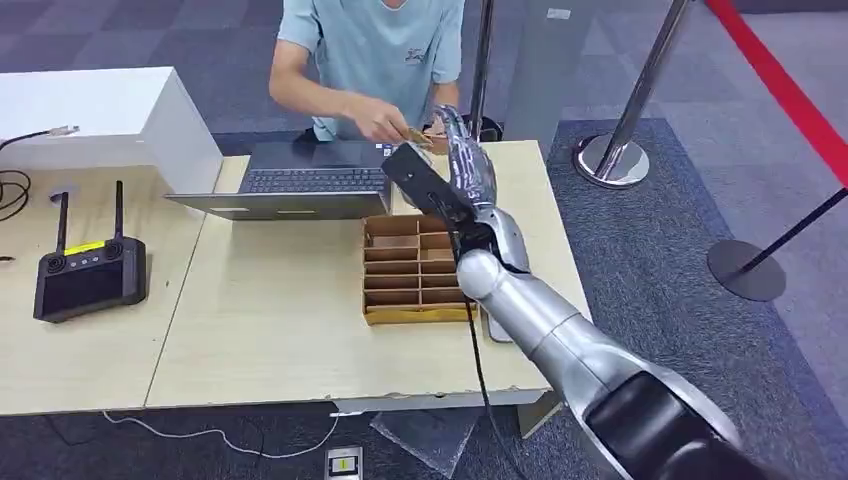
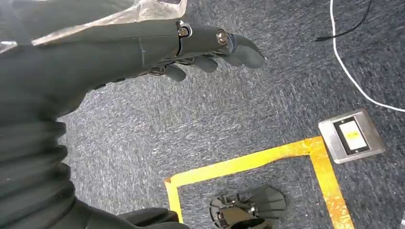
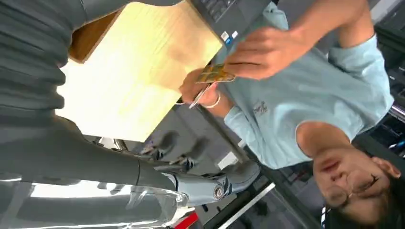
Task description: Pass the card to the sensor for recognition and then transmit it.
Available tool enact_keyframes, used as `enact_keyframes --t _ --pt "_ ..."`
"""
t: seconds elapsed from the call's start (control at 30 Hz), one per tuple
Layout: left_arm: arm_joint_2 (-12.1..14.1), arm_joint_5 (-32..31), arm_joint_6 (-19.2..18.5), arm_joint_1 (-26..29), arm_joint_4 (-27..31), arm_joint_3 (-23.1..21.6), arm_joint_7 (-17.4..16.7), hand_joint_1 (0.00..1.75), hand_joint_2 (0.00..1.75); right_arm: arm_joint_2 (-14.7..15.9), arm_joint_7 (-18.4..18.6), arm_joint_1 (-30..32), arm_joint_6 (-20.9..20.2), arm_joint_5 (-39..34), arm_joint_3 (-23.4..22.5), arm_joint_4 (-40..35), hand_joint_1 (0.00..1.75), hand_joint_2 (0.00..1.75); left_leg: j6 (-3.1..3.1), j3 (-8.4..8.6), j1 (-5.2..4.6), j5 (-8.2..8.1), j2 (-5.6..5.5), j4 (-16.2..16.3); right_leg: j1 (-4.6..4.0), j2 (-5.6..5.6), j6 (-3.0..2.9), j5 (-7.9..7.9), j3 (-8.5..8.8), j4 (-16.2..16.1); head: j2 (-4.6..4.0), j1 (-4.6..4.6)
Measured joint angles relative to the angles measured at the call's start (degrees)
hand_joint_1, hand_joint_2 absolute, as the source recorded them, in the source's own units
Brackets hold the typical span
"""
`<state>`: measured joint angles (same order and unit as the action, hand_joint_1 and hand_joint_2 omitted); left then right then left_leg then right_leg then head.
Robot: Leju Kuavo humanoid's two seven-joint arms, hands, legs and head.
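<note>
A person in a light blue shirt stands behind the table and pinches a yellowish card (image 1: 418,135) (image 3: 216,74) in one hand; their other hand holds a thin card edge-on (image 3: 198,96). My right hand (image 1: 470,165) (image 3: 196,183) reaches over the far table edge just beside the person's hands, with its fingers stretched out and nothing in it. It does not touch the card. My left hand (image 2: 205,47) hangs over the grey carpet, fingers loosely apart and empty.
An open laptop (image 1: 300,180) sits at the far edge of the wooden table (image 1: 260,330). A compartmented cardboard box (image 1: 415,270) lies under my right forearm. A black controller (image 1: 88,275) and a white box (image 1: 100,115) are at the left. Stanchion bases (image 1: 612,160) stand on the right.
</note>
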<state>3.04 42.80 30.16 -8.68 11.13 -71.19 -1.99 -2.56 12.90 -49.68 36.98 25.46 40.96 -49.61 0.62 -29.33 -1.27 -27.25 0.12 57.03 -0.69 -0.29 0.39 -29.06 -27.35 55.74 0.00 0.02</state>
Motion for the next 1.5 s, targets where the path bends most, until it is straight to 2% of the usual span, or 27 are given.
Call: enact_keyframes --t 0.3,0.4,0.57,0.77,0.9,1.2,1.5 --pt "-0.04 0.39 0.42 0.58 0.00 0.00 0.07 0.00 1.75 4.38 0.76 4.13 0.11 4.51 -1.18 -7.00 0.00 1.75 0.00 0.02 0.01 0.00 0.00 0.06 0.00 0.00 0.00 0.00 0.02 0.00 0.00 -0.02" --pt "-0.04 0.66 0.53 0.69 0.00 0.00 0.09 0.00 1.75 6.82 -0.02 7.52 0.15 6.93 -2.60 -10.85 0.00 1.75 0.01 0.01 0.00 -0.01 -0.01 0.06 0.00 0.01 0.00 0.00 0.01 -0.01 0.00 0.00" --pt "0.00 2.10 0.99 1.10 -0.02 0.00 0.87 0.00 1.75 9.97 -3.24 14.25 2.97 9.05 -6.57 -17.09 0.00 1.75 0.03 0.03 0.00 -0.03 -0.02 0.07 0.00 0.01 0.00 0.00 0.03 -0.02 0.00 -0.02" --pt "0.39 3.08 1.16 1.51 -0.09 0.11 0.52 0.00 1.75 13.99 0.81 23.72 3.06 11.87 -11.97 -27.60 0.00 1.75 0.03 0.03 0.00 -0.03 -0.04 0.08 0.00 0.00 0.01 0.00 0.02 -0.03 0.00 0.00" --pt "0.59 3.43 1.27 1.53 -0.13 0.20 0.37 0.00 1.75 15.78 1.05 28.73 3.06 12.42 -15.00 -33.14 0.00 1.75 0.04 0.01 0.00 -0.04 -0.04 0.07 0.00 0.00 0.00 0.00 0.02 -0.02 0.00 0.00" --pt "0.81 3.69 1.57 1.49 -0.17 0.33 0.76 0.00 1.75 17.57 1.16 33.70 3.04 12.46 -18.80 -40.39 0.00 1.75 0.03 0.04 0.00 -0.03 -0.02 0.07 0.00 0.01 0.00 0.00 0.04 -0.02 0.00 -0.02" --pt "1.03 3.58 1.47 1.43 -0.17 0.33 -0.04 0.00 1.75 17.73 0.24 35.41 3.02 12.46 -19.02 -42.65 0.00 1.75 0.03 0.02 0.00 -0.03 -0.03 0.07 0.00 0.01 0.00 0.00 0.04 -0.02 0.00 0.00"
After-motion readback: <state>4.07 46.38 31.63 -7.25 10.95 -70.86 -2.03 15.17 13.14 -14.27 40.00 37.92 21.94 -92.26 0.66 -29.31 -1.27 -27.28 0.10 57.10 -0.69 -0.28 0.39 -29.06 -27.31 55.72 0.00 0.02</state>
